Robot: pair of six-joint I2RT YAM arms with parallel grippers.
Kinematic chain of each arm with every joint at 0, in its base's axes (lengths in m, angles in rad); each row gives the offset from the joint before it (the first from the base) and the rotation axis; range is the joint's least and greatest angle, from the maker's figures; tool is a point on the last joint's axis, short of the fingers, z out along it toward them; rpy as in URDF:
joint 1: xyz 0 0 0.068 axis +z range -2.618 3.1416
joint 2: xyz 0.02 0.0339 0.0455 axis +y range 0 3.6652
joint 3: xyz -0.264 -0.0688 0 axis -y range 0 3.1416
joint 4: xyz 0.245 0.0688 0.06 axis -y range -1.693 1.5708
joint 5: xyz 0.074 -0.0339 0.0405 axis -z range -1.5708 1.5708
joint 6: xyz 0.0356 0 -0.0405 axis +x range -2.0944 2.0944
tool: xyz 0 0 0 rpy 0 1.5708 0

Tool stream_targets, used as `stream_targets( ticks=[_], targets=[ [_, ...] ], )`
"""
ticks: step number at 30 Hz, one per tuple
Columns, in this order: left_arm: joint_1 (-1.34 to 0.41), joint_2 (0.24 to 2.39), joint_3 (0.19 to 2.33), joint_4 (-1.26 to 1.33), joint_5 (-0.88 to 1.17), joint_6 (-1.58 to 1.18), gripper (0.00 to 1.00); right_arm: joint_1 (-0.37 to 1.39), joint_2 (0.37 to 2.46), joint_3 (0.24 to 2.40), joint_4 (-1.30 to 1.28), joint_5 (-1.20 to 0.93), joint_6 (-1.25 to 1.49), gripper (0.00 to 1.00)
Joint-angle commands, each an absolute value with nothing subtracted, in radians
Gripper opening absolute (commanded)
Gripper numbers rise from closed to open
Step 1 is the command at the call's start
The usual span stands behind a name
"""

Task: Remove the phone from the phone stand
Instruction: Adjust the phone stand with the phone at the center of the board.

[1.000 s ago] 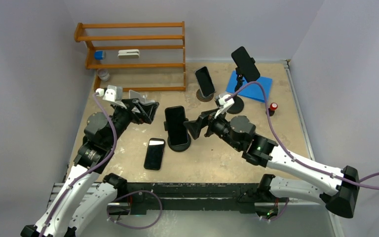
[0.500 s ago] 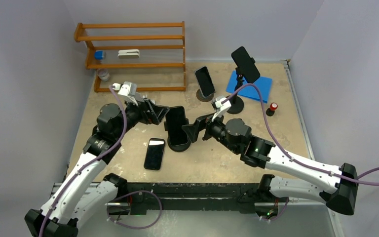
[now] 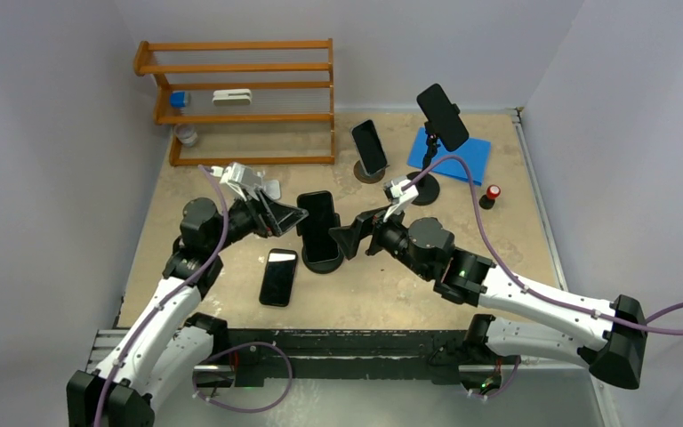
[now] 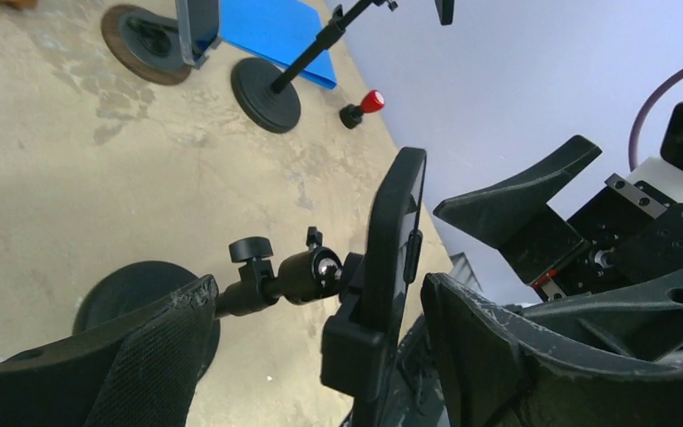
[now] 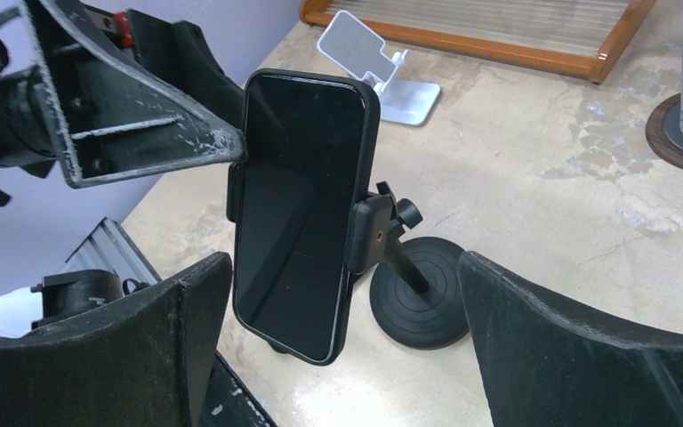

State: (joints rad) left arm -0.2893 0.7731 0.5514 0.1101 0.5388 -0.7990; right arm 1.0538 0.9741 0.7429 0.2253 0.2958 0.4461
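Note:
A black phone (image 3: 318, 224) stands upright in the clamp of a black phone stand (image 3: 325, 261) at the table's middle. My left gripper (image 3: 286, 216) is open at the phone's left side. In the left wrist view the phone (image 4: 396, 236) shows edge-on between the two fingers, with the clamp (image 4: 356, 342) and ball joint (image 4: 311, 271) behind it; a narrow gap remains on the screen side. My right gripper (image 3: 347, 238) is open just right of the stand. In the right wrist view the phone (image 5: 302, 200) and the stand's round base (image 5: 418, 302) lie ahead between its wide fingers.
A loose black phone (image 3: 278, 277) lies flat in front of the stand. Two more phones on stands (image 3: 369, 147) (image 3: 442, 116) sit at the back, near a blue pad (image 3: 462, 156) and a small red-topped item (image 3: 493, 192). A wooden rack (image 3: 240, 98) fills the back left. A white stand (image 5: 373, 62) is nearby.
My left arm has swung right until its jaws straddle the phone's left edge, and they have narrowed a little. My right gripper has barely moved, still wide.

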Motion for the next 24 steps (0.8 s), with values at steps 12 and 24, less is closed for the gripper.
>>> stream_targets(
  ticks=[12, 24],
  targets=[
    [-0.242, 0.865, 0.434, 0.486, 0.827, -0.992, 0.77, 1.057, 0.972, 0.747, 0.282, 0.287, 0.456, 0.99],
    [-0.242, 0.941, 0.421, 0.596, 0.872, -1.03, 0.6, 1.057, 0.98, 0.75, 0.282, 0.292, 0.455, 0.99]
  ],
)
